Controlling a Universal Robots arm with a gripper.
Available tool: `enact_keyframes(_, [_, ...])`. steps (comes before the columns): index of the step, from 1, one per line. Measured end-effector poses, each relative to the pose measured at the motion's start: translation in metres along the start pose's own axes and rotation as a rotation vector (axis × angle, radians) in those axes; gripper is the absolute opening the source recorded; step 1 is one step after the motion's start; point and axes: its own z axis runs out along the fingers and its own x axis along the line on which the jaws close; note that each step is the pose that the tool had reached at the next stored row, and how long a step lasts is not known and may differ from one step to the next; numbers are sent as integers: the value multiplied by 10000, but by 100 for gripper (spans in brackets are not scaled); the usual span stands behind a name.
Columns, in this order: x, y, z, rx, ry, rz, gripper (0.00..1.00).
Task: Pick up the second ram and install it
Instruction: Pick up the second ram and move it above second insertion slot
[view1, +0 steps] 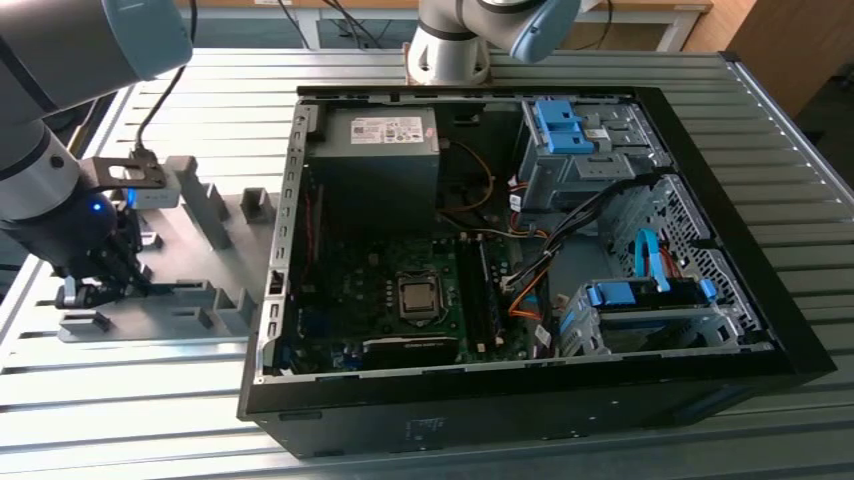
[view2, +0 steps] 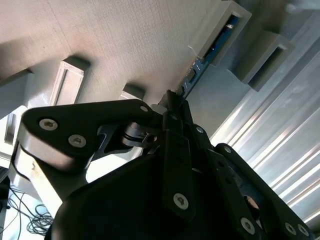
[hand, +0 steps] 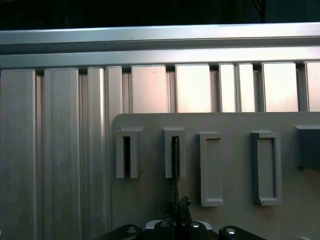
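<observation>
The second ram (view2: 212, 42) is a thin blue-green board standing on edge in a slotted grey block of the fixture plate (view1: 187, 270). In the first wrist view the ram (hand: 175, 160) appears edge-on as a dark line running from its slot down to the fingertips. My gripper (view2: 172, 97) sits low over the plate at the exterior view's left (view1: 94, 292). Its fingers are drawn together on the near end of the stick (hand: 182, 204). The ram still rests in the fixture.
The open computer case (view1: 534, 400) lies to the exterior view's right of the fixture, with the motherboard (view1: 400, 290), power supply (view1: 374, 150) and blue drive-bay clips (view1: 567, 125) inside. Other grey slot blocks (hand: 265, 167) stand on the plate. Ribbed aluminium table (hand: 50, 150) surrounds everything.
</observation>
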Motion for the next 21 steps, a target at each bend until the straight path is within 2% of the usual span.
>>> enact_keyframes(7, [4, -1, 1, -15, 5, -633, 14])
enact_keyframes(16, [5, -1, 1, -15, 5, -642, 14])
enact_keyframes(18, [5, -1, 1, -15, 4, -642, 15])
enact_keyframes(19, [5, -1, 1, -15, 4, -642, 22])
enact_keyframes(21, [5, -1, 1, -15, 5, -641, 22])
